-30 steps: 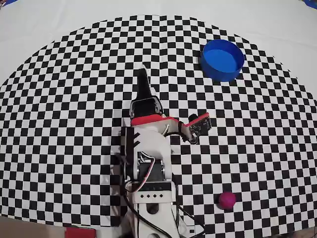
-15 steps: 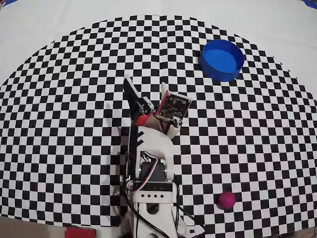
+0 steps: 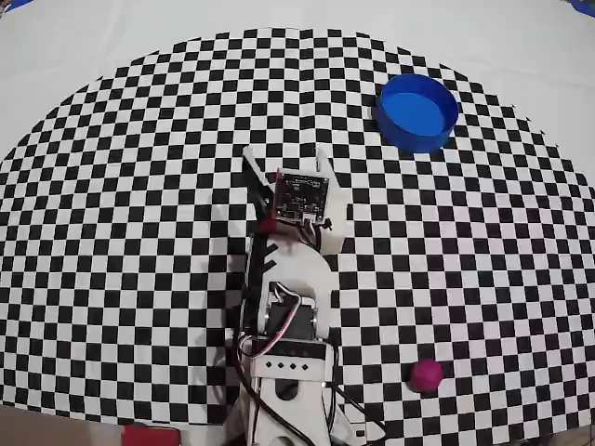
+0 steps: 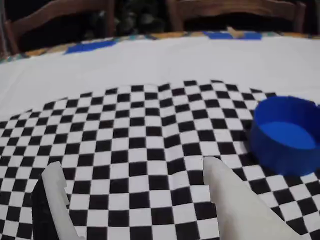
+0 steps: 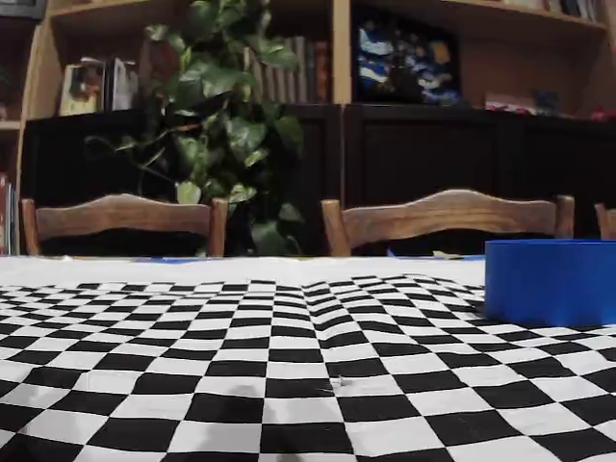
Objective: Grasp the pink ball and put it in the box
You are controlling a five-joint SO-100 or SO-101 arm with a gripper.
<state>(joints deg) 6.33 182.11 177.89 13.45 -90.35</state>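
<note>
In the overhead view the pink ball (image 3: 427,373) lies on the checkered cloth at the lower right, to the right of the arm's base. The blue round box (image 3: 417,112) stands at the upper right; it also shows in the wrist view (image 4: 287,134) and in the fixed view (image 5: 551,280). My gripper (image 3: 284,160) hovers over the middle of the cloth, pointing away from the base, far from the ball and left of the box. Its jaws stand wide open (image 4: 131,167) with only cloth between them. The ball is out of the wrist and fixed views.
The arm's base (image 3: 284,372) sits at the near edge in the overhead view. The checkered cloth (image 3: 139,232) has a slight fold (image 4: 170,152) ahead of the gripper. Wooden chairs (image 5: 443,217) and a plant (image 5: 226,115) stand beyond the table's far edge.
The wrist has rolled so the camera board now faces up, and the gripper has gone from edge-on and narrow to wide open. Ball and box have not moved.
</note>
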